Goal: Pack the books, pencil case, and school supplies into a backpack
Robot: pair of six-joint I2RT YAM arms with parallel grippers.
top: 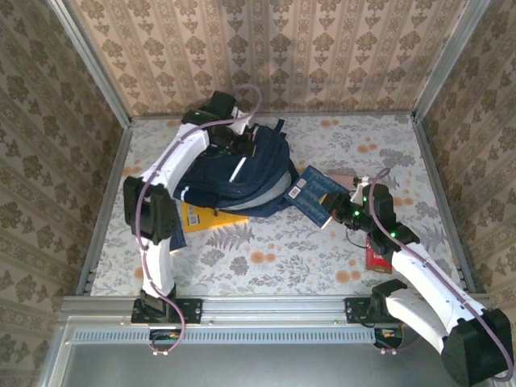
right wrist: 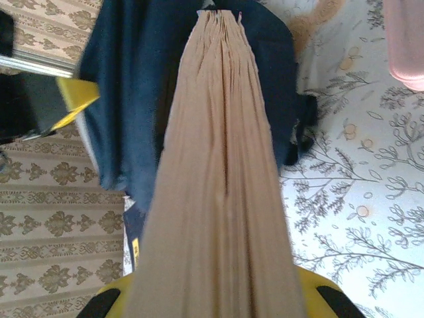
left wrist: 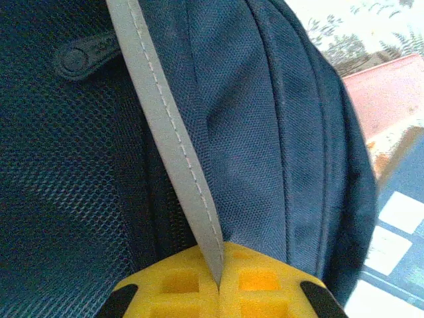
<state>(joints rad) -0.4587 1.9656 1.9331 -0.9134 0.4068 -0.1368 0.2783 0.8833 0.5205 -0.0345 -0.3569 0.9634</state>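
The backpack [top: 234, 181] lies mid-table, with the left gripper [left wrist: 218, 281] clamped on its grey-white strip [left wrist: 175, 146]. That edge is best lifted to open the mouth wide while the right gripper [right wrist: 218, 301], closed on a navy book [top: 316, 197] beside the bag, slides it in flat. I count one backpack, three books — the navy one, a yellow book [top: 211, 218] half under the bag and another dark blue book beside the yellow one — one pink box [right wrist: 405, 46] and one red pack [top: 377, 260].

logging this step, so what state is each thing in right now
backpack: lying on the table, open or zipped cannot tell
strap: pinched in the left jaws
left jaws: shut on strap
right jaws: shut on navy book
navy book: gripped, far end at the backpack
yellow book: flat, partly under the backpack
other dark blue book: on the table beside the yellow book
pink box: loose on the table
red pack: flat on the table
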